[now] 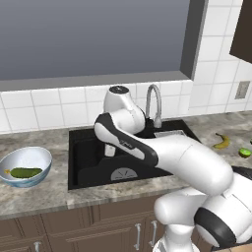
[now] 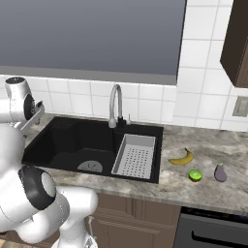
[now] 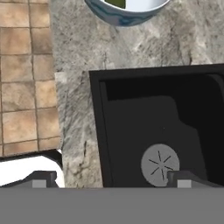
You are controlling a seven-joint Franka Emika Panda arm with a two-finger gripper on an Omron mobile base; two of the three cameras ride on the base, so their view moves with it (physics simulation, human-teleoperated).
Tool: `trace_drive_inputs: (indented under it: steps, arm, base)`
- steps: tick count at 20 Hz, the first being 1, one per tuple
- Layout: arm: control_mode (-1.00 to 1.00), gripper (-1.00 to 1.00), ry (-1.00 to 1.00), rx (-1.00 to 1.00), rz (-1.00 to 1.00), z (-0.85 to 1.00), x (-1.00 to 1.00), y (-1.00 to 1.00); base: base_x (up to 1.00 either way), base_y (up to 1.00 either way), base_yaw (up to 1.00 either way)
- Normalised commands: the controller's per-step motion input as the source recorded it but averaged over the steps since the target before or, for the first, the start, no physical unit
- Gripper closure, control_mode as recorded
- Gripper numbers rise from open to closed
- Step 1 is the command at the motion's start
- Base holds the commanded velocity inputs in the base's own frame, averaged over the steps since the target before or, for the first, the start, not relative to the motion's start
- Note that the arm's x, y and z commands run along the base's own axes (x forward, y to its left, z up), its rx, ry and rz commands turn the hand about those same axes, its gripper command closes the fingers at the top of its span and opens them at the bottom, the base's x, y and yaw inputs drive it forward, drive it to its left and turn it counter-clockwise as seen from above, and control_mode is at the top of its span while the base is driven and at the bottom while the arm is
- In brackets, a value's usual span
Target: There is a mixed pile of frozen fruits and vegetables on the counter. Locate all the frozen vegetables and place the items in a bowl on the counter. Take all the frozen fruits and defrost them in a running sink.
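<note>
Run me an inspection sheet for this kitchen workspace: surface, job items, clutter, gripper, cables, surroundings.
Surface: granite-look counter around a black sink; grey perforated tray sits in the basin's right part.
Job's things: cucumber lies in the bowl, left of the sink. Banana, lime and eggplant lie apart on the counter, right of the sink. No water seen at the faucet.
Clutter: nothing seen.
Gripper: gripper open, holding nothing, above the sink's front part near the drain.
Cables: nothing seen.
Surroundings: white tiled wall, window, wall outlet, wooden cabinets below.
</note>
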Motion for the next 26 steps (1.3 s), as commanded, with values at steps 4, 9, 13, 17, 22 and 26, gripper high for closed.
trace_drive_inputs:
  steps: [4,9,13,17,22,26]
  arm:
    - [-1.00,-1.00,0.00,0.06,-0.22,0.10,-0.07,-0.47]
    - [-1.00,-1.00,0.00,0.05,-0.22,0.04,-0.07,-0.43]
    - [-1.00,-1.00,0.00,0.04,-0.26,0.00,-0.01,-0.45]
    - [-1.00,-1.00,0.02,0.05,-0.29,0.00,-0.02,-0.47]
    - [-1.00,-1.00,0.04,0.06,-0.34,0.00,0.00,-0.48]
    - [-1.00,-1.00,0.04,0.06,-0.36,0.00,0.00,-0.41]
  base:
    - [0.00,0.00,0.00]
    - [0.00,0.00,0.00]
    - [0.00,0.00,0.00]
    - [0.00,0.00,0.00]
    - [0.00,0.00,0.00]
    - [0.00,0.00,0.00]
